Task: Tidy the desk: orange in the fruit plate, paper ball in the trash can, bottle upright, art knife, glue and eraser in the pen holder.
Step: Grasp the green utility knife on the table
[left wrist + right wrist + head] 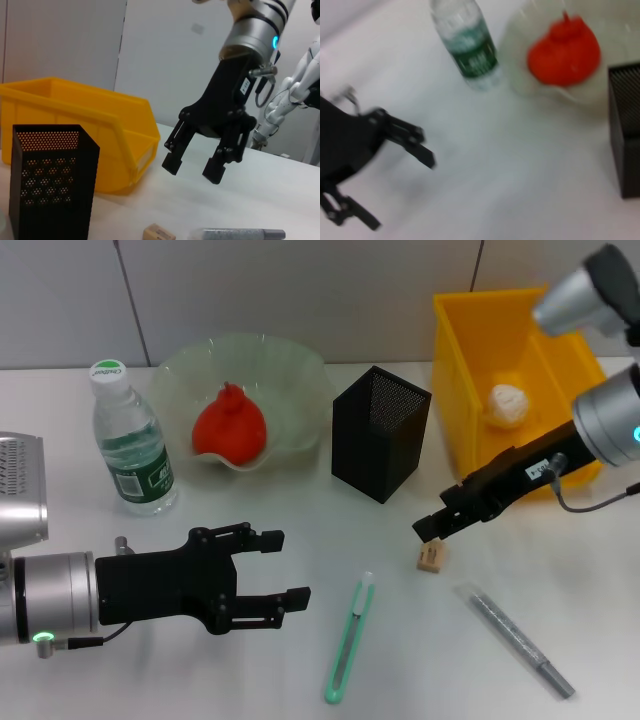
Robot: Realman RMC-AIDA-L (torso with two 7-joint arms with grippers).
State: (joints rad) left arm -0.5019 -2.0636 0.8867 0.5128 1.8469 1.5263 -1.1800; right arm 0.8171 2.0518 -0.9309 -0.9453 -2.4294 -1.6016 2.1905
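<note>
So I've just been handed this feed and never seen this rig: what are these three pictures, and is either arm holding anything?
It is a two-armed robot at a white desk. The wide picture comes from its head, looking down; the other two come from cameras on its wrists.

In the head view, the left gripper hovers open over bare desk, holding nothing. The right gripper hangs open just above the eraser, also empty. The left wrist view shows that right gripper from the side, above the desk.

Already tidy: the orange sits in the plate, the paper ball lies in the yellow bin, and the bottle stands upright.

The eraser, the green knife and the grey glue stick lie loose near the black pen holder.
</note>
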